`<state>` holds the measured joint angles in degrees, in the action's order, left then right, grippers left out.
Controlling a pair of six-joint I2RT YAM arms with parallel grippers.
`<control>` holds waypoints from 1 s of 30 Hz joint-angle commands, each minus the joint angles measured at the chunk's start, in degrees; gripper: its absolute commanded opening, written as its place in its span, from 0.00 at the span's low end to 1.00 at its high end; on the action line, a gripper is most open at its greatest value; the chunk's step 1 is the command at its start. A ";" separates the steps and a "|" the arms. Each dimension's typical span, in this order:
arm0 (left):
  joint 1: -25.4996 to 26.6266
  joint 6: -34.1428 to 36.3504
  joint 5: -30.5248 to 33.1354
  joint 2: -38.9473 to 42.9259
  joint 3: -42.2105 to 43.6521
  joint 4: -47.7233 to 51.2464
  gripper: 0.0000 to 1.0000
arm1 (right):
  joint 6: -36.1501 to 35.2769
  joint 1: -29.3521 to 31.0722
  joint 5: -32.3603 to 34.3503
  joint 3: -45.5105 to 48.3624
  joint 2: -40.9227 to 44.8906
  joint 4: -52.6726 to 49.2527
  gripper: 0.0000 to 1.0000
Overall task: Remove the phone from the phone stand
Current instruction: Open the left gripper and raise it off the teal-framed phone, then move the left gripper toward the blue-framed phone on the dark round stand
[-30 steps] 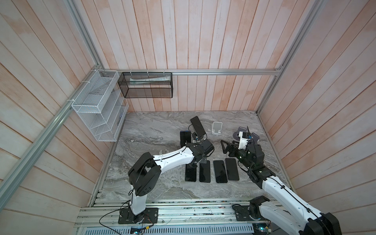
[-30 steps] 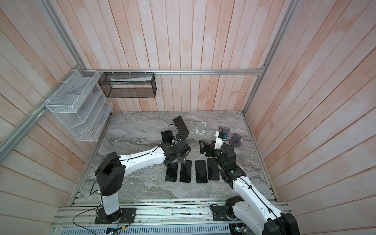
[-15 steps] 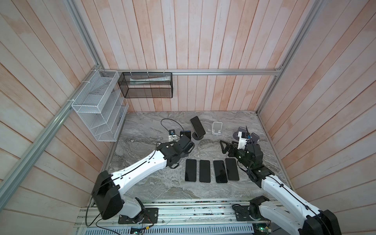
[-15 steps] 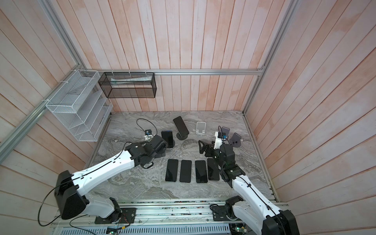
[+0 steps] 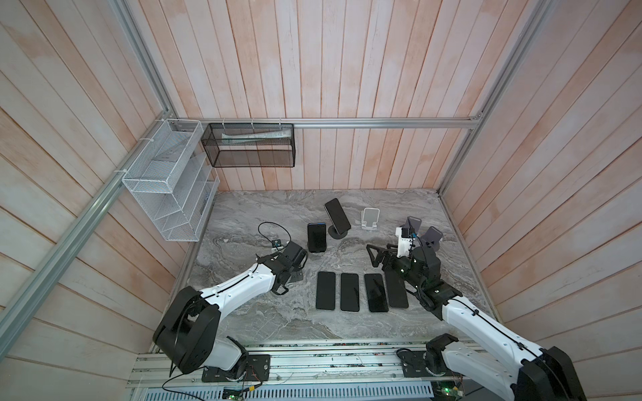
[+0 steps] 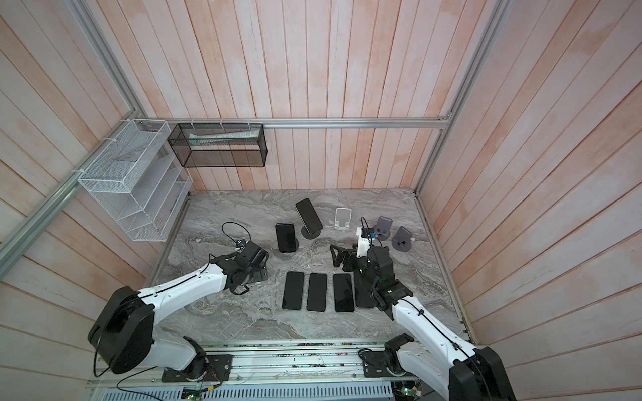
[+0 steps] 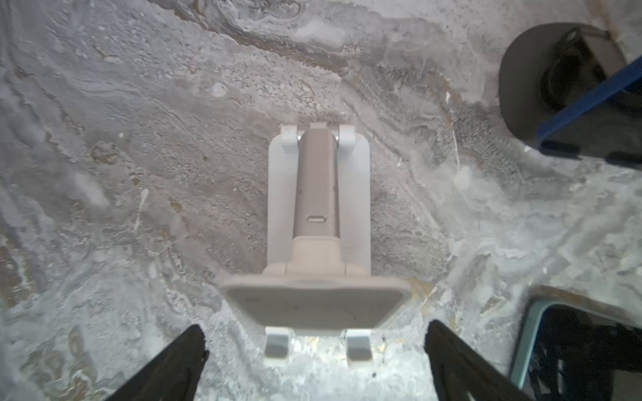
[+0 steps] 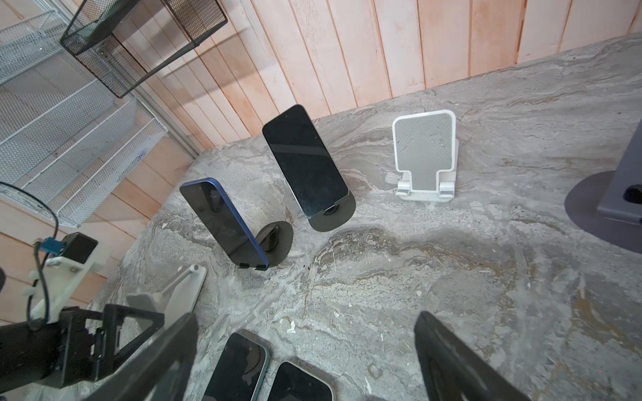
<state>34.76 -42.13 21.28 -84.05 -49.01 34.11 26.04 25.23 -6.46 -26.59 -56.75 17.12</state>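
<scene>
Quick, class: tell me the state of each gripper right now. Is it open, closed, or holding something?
Left gripper: open, holding nothing.
Right gripper: open, holding nothing.

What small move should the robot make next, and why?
Probably ease the right gripper forward toward the blue-edged phone. Its jaws are open and empty, and that phone leans on its black stand, in front of it. Four phones already lie flat on the table.
</scene>
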 commanded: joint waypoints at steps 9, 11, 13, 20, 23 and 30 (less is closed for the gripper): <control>-5.67 7.38 -4.29 -4.69 2.73 -15.36 0.65 | -1.65 1.40 2.98 -1.13 -0.97 -0.34 0.95; -5.72 8.10 -2.96 -4.55 1.99 -14.96 0.58 | -1.52 1.64 3.03 -0.95 -1.15 0.00 0.95; -5.97 8.80 -1.21 -4.29 0.92 -14.47 0.58 | -1.69 1.90 2.97 -1.24 -1.42 -0.24 0.95; -13.84 8.57 1.09 -9.30 -9.23 -13.25 0.61 | -0.61 2.22 6.73 0.14 0.04 1.61 0.95; -18.25 10.04 0.15 -16.54 -18.35 -12.33 0.61 | 0.21 2.21 10.18 0.57 -0.10 1.62 0.95; -22.68 15.45 -3.78 -34.56 -38.17 -7.66 0.60 | 1.35 2.02 16.29 2.61 -0.20 4.15 0.95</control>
<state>11.73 -30.50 18.24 -114.19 -82.72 23.40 26.46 27.14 4.82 -24.69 -57.52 19.68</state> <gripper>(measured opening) 0.668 0.946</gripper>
